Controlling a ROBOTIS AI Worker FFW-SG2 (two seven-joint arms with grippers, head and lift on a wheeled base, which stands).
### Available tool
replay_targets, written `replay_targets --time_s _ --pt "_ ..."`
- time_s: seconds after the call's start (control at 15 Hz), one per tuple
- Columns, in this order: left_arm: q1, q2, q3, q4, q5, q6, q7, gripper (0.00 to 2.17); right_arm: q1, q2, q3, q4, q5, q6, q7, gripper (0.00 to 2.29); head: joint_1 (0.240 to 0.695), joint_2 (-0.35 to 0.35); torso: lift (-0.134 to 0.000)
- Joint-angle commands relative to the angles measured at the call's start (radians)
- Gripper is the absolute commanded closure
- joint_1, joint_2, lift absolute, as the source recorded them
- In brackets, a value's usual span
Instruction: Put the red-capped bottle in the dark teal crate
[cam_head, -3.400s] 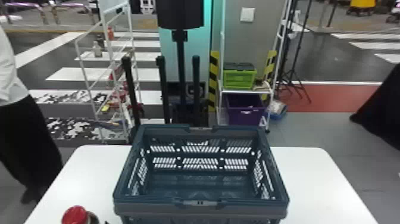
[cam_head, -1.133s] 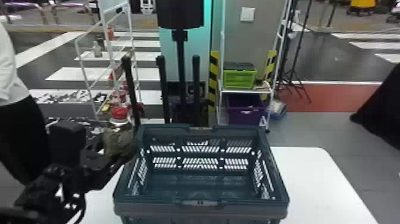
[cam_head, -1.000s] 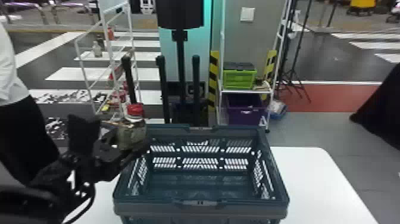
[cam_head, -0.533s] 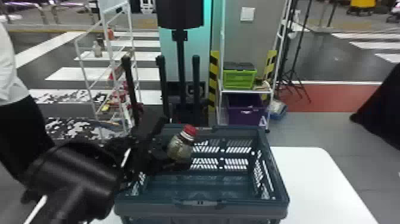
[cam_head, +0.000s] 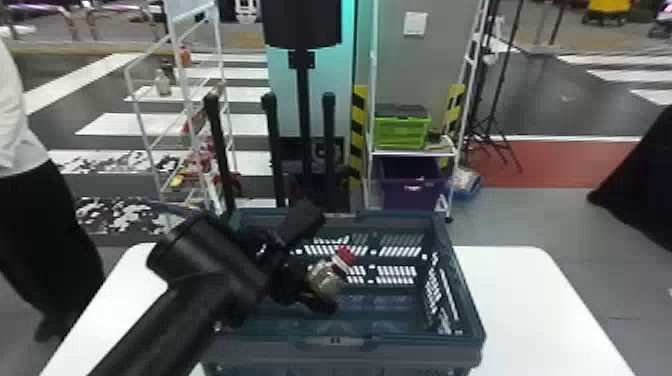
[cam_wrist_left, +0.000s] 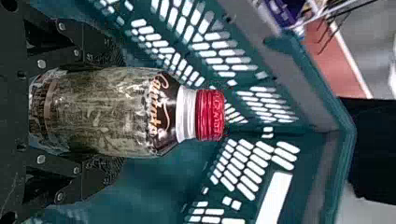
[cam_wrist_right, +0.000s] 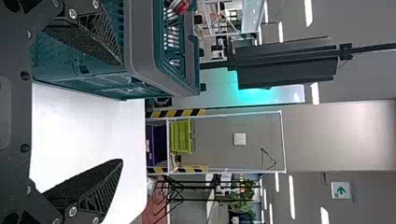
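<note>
I see the dark teal crate (cam_head: 467, 305) beneath and beyond my left gripper (cam_head: 320, 265). My right gripper (cam_wrist_right: 119, 112) stands wide open, empty. Clamped between my left fingers, the red-capped bottle (cam_head: 325, 280) tilts, its cap (cam_head: 347, 255) past their tips.

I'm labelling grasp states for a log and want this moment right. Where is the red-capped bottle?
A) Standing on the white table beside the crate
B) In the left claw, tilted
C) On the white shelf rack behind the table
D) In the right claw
B: the left claw has its fingers on either side of the red-capped bottle, which leans at the dark teal crate, cap uppermost.
</note>
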Motion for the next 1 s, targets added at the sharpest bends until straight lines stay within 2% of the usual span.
replay_targets --time_s 0.0,0.13,0.27,0.4,0.53,0.6,0.73,0.8,0.93 --pt "-0.036 -0.051 -0.012 0.114 -0.065 -0.029 -0.027 2.15 -0.001 0.0 0.0 0.0 0.0 -0.001 0.0 0.15 0.499 0.0 0.0" --pt "-0.051 -0.092 -0.008 0.192 -0.128 -0.053 -0.055 2.15 0.001 0.0 0.0 0.002 0.0 -0.001 0.0 0.15 0.499 0.0 0.0" --pt "-0.057 -0.12 0.001 0.227 -0.194 -0.084 -0.064 2.15 -0.001 0.0 -0.002 0.003 -0.003 -0.001 0.0 0.15 0.499 0.0 0.0" --pt "-0.051 -0.126 0.024 0.23 -0.216 -0.109 -0.07 2.13 -0.001 0.0 -0.005 0.005 -0.005 -0.001 0.0 0.15 0.499 0.0 0.0" --pt "-0.046 -0.126 0.031 0.23 -0.231 -0.124 -0.076 1.91 -0.001 0.0 -0.005 0.005 -0.006 -0.001 0.0 0.15 0.499 0.0 0.0" --pt "-0.039 -0.126 0.034 0.221 -0.234 -0.124 -0.076 1.55 -0.002 0.0 -0.005 0.005 -0.006 -0.001 0.0 0.15 0.499 0.0 0.0" --pt "-0.025 -0.127 0.061 0.2 -0.237 -0.127 -0.073 0.7 -0.004 0.0 -0.005 0.006 -0.006 -0.001 0.0 0.15 0.499 0.0 0.0" --pt "-0.019 -0.127 0.064 0.197 -0.24 -0.127 -0.069 0.46 -0.004 0.0 -0.005 0.006 -0.006 -0.001 0.0 0.15 0.499 0.0 0.0" --pt "-0.014 -0.13 0.082 0.19 -0.242 -0.127 -0.07 0.25 -0.002 0.0 -0.005 0.006 -0.006 -0.001 0.0 0.15 0.499 0.0 0.0"
